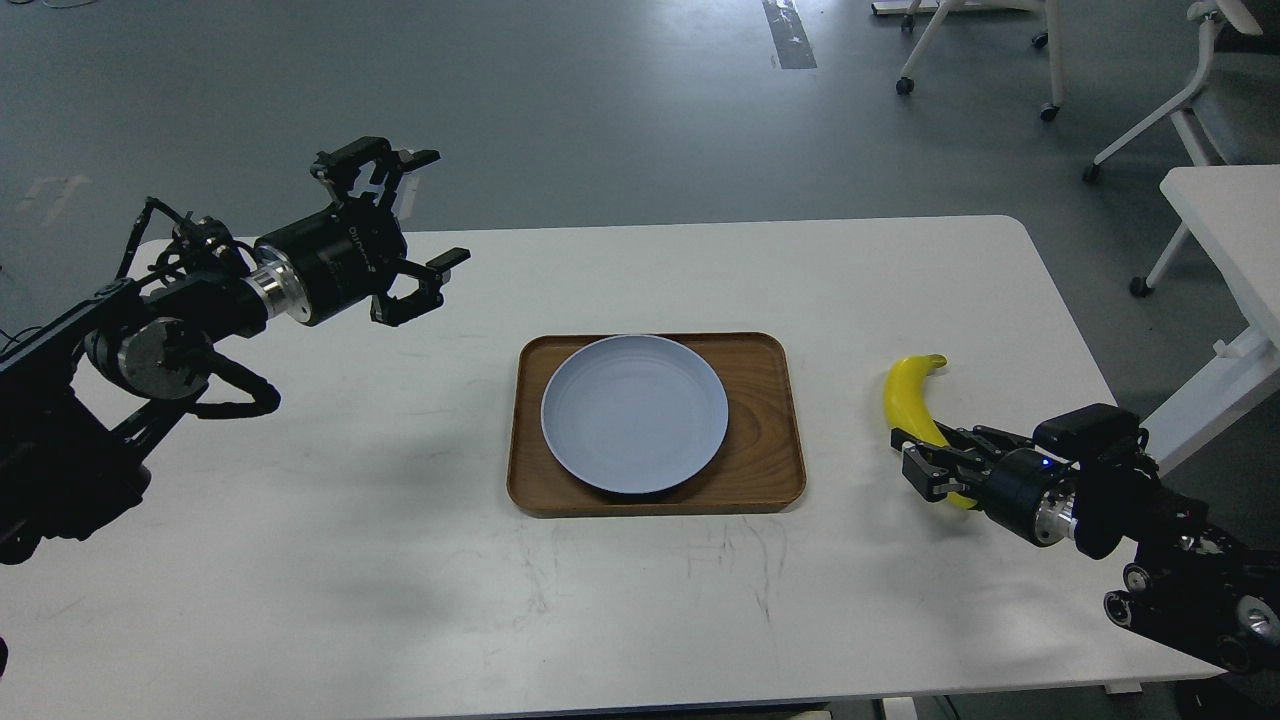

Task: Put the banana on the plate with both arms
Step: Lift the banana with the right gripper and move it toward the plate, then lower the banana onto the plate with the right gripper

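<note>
The yellow banana (905, 395) lies on the white table to the right of the tray, its stem end pointing away from me. My right gripper (925, 458) is low at the table and shut on the banana's near half, so that end is mostly hidden. The pale blue-grey plate (634, 412) sits empty on the brown wooden tray (765, 440) at the table's middle. My left gripper (440, 205) is open and empty, held high above the table's far left, well away from the plate.
The white table (700, 600) ends close to the right of the banana and my right arm. A second white table (1230, 220) and wheeled chairs (1190, 90) stand on the grey floor at the right.
</note>
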